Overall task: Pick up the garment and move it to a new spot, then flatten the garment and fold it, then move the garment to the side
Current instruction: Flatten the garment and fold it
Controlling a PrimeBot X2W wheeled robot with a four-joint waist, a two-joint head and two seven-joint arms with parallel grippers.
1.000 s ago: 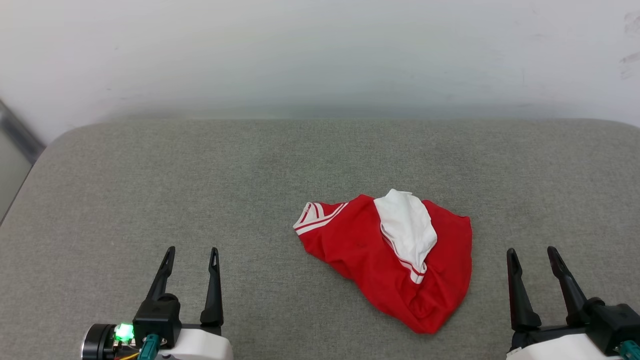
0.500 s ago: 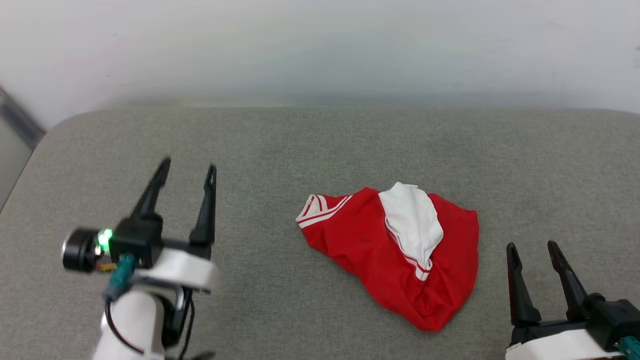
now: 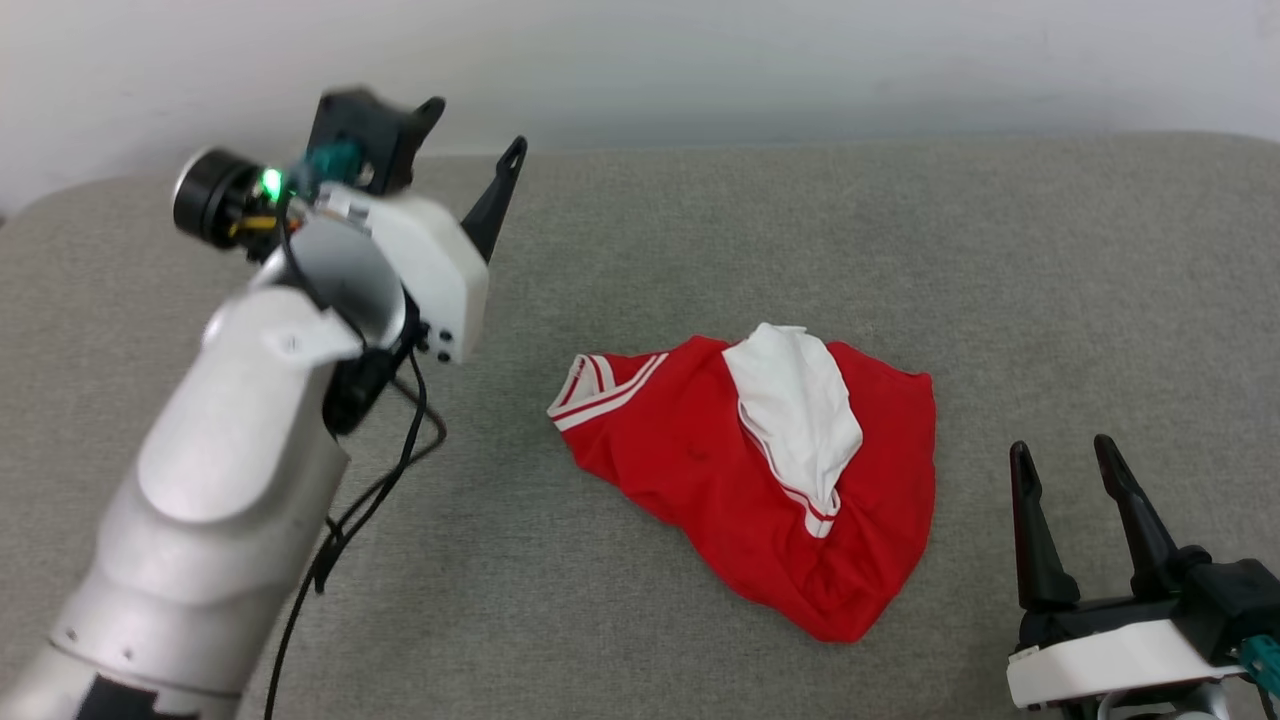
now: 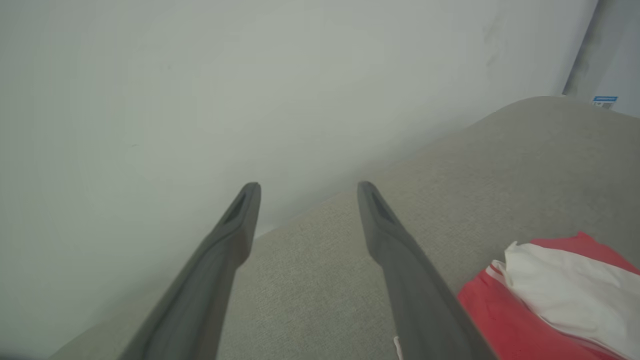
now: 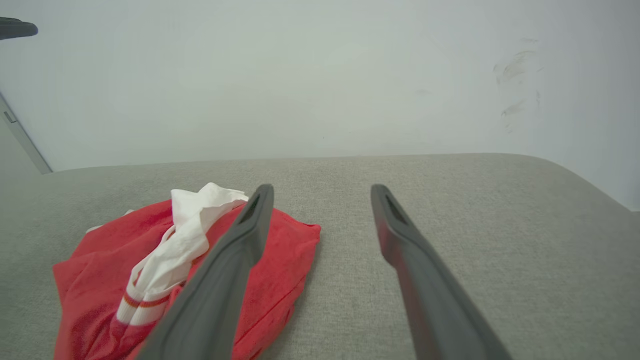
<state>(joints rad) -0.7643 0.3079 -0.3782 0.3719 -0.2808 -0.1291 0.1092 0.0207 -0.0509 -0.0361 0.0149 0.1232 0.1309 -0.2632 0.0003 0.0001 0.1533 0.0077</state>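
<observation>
While red jersey [image 3: 700, 470] lies crumpled, left gripper [image 3: 468, 128], fingers spread and empty, should be lowered onto bunched cloth; right gripper [image 3: 1062, 450] likewise parted.

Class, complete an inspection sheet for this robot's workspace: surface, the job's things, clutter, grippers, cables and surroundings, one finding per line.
Surface: grey woven fabric cushion with rounded corners.
Job's things: crumpled red jersey shirt heaped near the middle, its white sleeve with red-white striped trim draped on top.
Clutter: nothing seen.
Grippers: left gripper open, empty, up over the cushion's far left; right gripper open, empty, low to the shirt's right.
Cables: black cable hanging loose beside the left arm.
Surroundings: plain pale wall behind the cushion.
</observation>
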